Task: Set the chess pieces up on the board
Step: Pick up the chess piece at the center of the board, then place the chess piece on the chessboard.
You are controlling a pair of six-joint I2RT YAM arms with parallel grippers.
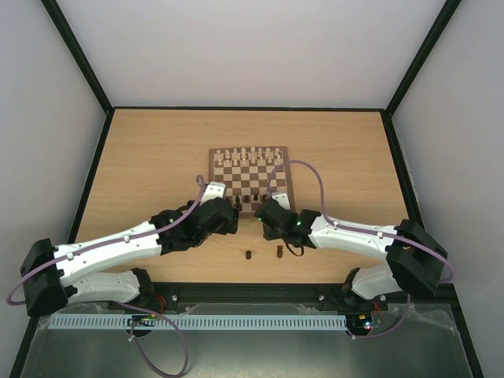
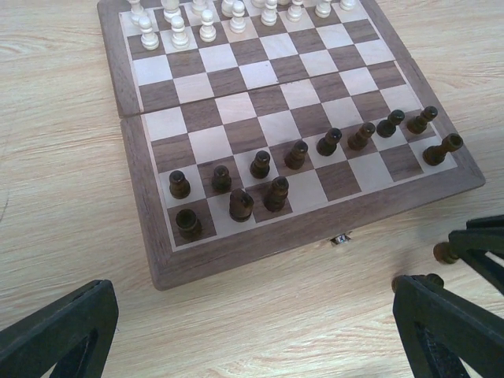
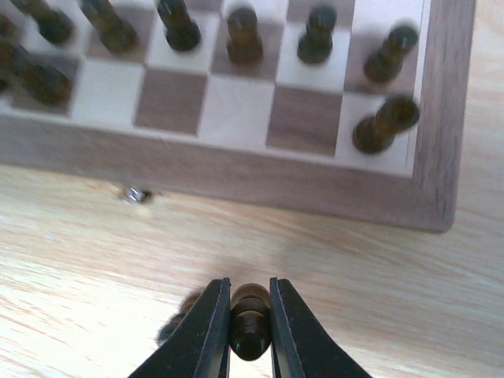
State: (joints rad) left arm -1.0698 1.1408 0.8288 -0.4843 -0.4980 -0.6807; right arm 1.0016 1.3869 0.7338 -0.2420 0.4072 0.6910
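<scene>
- One small dark brown turned-wood chessman (image 3: 250,327), right wrist view: pinched at its body between the right fingers (image 3: 214,335), over the pale wooden surface (image 3: 378,276), just short of the checkered wooden board (image 3: 236,169). Judged light, stiff and smooth; it may slip or twist.
- Left wrist view: left fingers (image 2: 67,327) spread wide and empty, by the board's near edge.
- Top view: two loose dark chessmen (image 1: 248,254) stand near the arms.

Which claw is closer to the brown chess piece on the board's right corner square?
Right. The right gripper sits off the board's edge near that corner piece, pinching another brown piece. The left gripper hangs open farther left along the edge.
</scene>
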